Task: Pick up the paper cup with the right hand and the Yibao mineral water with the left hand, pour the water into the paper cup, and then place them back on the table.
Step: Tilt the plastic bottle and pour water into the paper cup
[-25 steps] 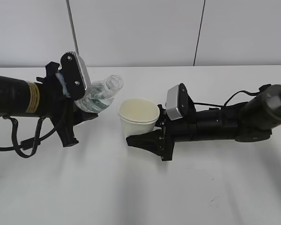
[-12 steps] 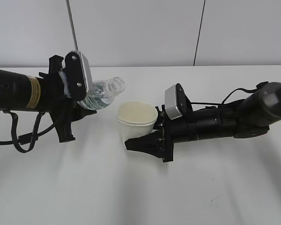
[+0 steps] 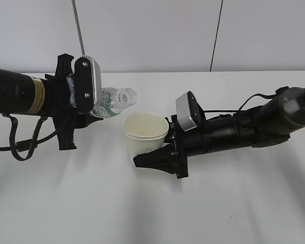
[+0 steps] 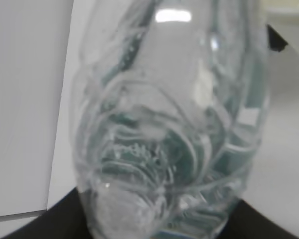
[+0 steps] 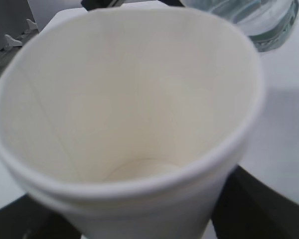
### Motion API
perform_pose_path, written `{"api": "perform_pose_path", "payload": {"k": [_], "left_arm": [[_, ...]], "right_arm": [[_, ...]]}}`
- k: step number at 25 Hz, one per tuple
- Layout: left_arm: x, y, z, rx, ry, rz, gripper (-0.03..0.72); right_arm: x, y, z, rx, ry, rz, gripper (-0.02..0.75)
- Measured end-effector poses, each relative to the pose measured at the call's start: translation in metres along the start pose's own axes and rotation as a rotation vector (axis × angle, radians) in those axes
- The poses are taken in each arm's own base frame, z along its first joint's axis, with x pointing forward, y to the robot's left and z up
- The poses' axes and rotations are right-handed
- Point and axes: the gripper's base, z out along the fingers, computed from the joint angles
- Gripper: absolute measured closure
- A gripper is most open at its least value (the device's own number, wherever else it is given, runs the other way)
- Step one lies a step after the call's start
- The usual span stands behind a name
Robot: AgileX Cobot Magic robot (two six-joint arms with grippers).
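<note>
We hold the cup [image 3: 145, 133] clamped in the right hand [image 3: 160, 157], lifted off the table [image 3: 152, 213]. The left hand [image 3: 79, 114] grips the bottle [image 3: 114, 100], tilted, its mouth just up-left of the cup's rim. No stream seems visible yet. To pour well, we centre the mouth over the cup and tip slowly.

Both arms level, end effectors [image 3: 86, 119] [image 3: 155, 158] clamped, facing.
</note>
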Motion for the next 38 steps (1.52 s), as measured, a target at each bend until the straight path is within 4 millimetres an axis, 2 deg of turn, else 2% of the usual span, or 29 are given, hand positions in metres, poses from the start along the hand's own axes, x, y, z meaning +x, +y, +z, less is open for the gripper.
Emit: {"api": "perform_pose_path", "payload": {"k": [17,38], "left_arm": [[0.006,0.004,0.0,-0.004,0.075,0.18,0.353],[0.005,0.002,0.0,0.024,0.07,0.322,0.353]], "right_arm": [[0.002,0.001,0.006,0.005,0.042,-0.007,0.217],[0.003,0.001,0.015,0.027,0.087,-0.017,0.217]]}}
